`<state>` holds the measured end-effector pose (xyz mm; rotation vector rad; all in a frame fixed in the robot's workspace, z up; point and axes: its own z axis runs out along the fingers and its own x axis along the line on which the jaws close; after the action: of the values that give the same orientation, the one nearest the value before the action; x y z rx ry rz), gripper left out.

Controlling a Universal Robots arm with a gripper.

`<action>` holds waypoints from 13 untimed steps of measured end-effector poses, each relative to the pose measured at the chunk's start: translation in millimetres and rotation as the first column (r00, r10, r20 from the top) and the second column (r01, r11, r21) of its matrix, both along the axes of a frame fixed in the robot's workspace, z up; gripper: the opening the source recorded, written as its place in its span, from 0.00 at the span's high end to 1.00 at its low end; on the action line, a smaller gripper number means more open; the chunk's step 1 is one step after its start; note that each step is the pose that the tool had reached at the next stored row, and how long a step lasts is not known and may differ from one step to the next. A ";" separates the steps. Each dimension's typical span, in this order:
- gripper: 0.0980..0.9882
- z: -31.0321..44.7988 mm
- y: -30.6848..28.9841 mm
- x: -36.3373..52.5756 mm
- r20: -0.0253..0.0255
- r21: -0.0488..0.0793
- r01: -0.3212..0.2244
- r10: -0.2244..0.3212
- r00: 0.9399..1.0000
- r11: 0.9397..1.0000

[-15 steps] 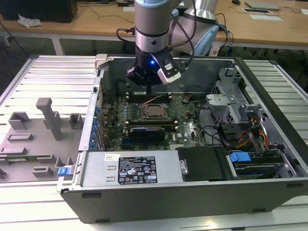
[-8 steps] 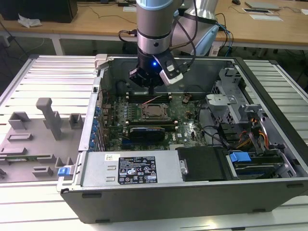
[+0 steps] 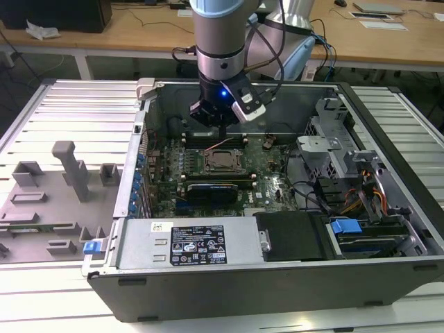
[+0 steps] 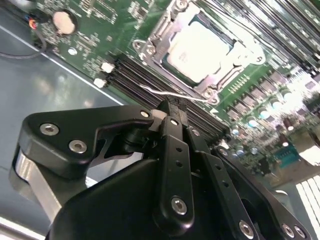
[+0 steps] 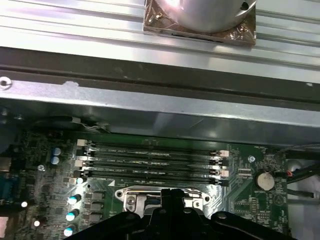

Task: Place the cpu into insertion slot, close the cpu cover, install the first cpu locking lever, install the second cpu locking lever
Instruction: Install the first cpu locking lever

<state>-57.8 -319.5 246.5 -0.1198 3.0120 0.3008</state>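
Note:
The cpu (image 4: 200, 47), with its pale silvery top, sits in the insertion slot (image 3: 222, 161) on the green motherboard. The grey cpu cover (image 4: 235, 70) lies flat over it and frames the chip. A thin wire locking lever (image 4: 152, 91) stands up off the socket's side and crosses just in front of my fingertips. My gripper (image 4: 172, 106) hangs over the socket's edge with its black fingers (image 4: 170, 150) pressed together. I cannot tell whether they touch the lever. In the exterior view the gripper (image 3: 222, 132) sits just above the socket, inside the open computer case.
Long black memory slots (image 5: 150, 160) run beside the socket, with a coin battery (image 5: 264, 180) near them. A black card (image 3: 211, 187), the power supply (image 3: 194, 243) and a drive cage (image 3: 333, 149) crowd the case. Grey fixtures (image 3: 69, 170) stand at the exterior view's left.

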 end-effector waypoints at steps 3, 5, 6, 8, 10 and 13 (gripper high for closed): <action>0.99 -0.2 0.0 0.0 0.004 0.000 0.000 0.000 1.000 1.000; 0.99 -0.6 0.0 -0.3 0.011 0.001 0.000 0.000 1.000 1.000; 0.99 -0.8 -0.1 -0.3 0.018 0.001 0.000 0.000 1.000 1.000; 0.99 -1.9 0.0 -0.2 0.043 0.001 -0.001 0.001 0.999 1.000; 0.99 -3.1 -0.1 -0.4 0.057 0.001 -0.001 0.001 0.998 1.000; 0.99 -5.1 -0.2 -1.3 0.069 0.002 -0.001 0.001 0.998 1.000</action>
<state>-59.1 -319.7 241.4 -0.1287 2.9430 0.2940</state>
